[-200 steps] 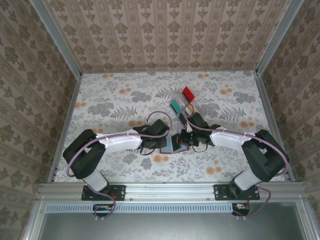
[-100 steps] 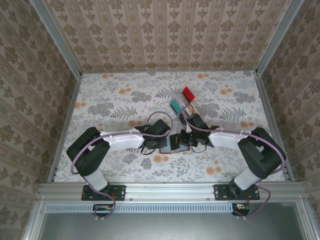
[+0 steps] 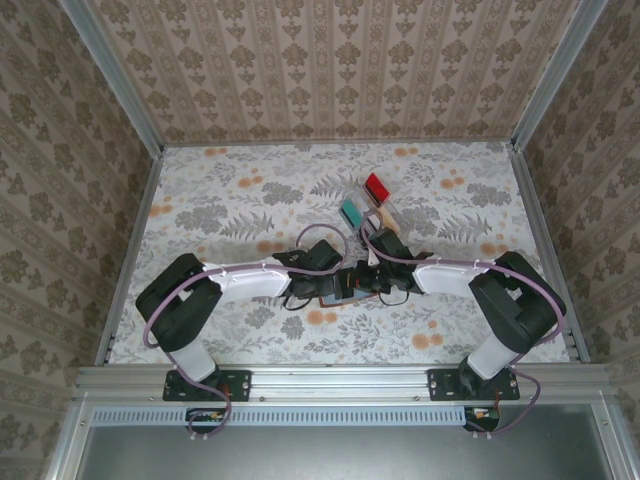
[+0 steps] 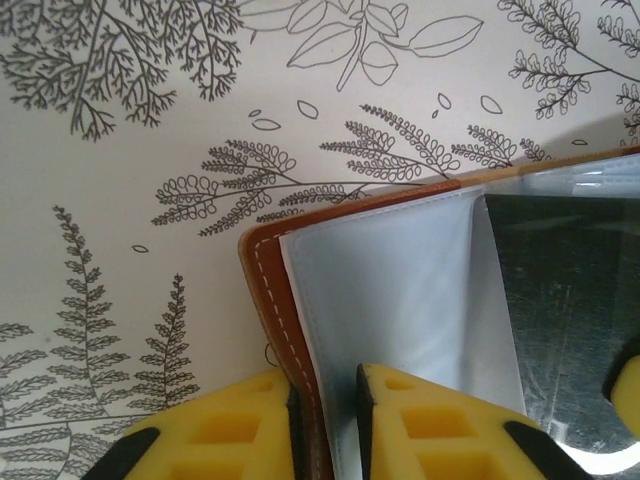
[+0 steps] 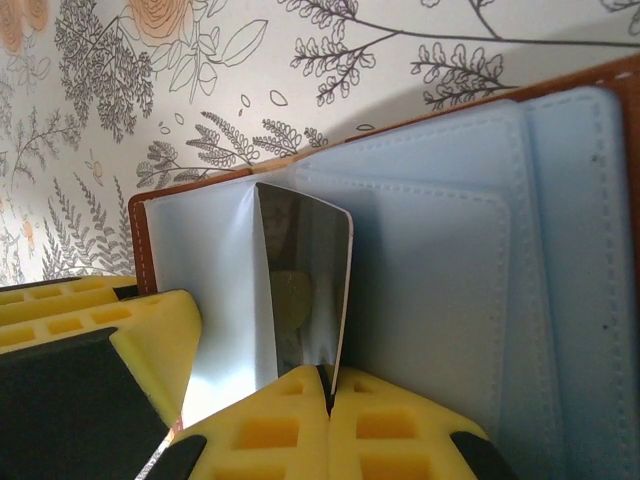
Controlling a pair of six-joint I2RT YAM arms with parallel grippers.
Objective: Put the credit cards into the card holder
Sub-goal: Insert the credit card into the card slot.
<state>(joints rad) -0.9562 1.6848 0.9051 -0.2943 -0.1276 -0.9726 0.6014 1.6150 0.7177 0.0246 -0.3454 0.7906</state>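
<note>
Both arms have drawn closer together over the small brown leather-like folding card holder point(image 4: 264, 300), open on the floral table point(image 4: 120, 150). Narrowly set, the left gripper point(image 4: 325, 405) pinches its brown edge. The right gripper point(image 5: 328, 395) is clamped on a grey glossy plastic credit card point(image 5: 300, 290) standing in its pale inner pocket.

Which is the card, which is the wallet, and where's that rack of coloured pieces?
card point(image 5: 300, 275), right wrist view, on its shiny grey face.
wallet point(image 4: 268, 300), left wrist view, on its brown stitched edge.
rack point(image 3: 365, 200), top view, between its green and red pieces.
</note>
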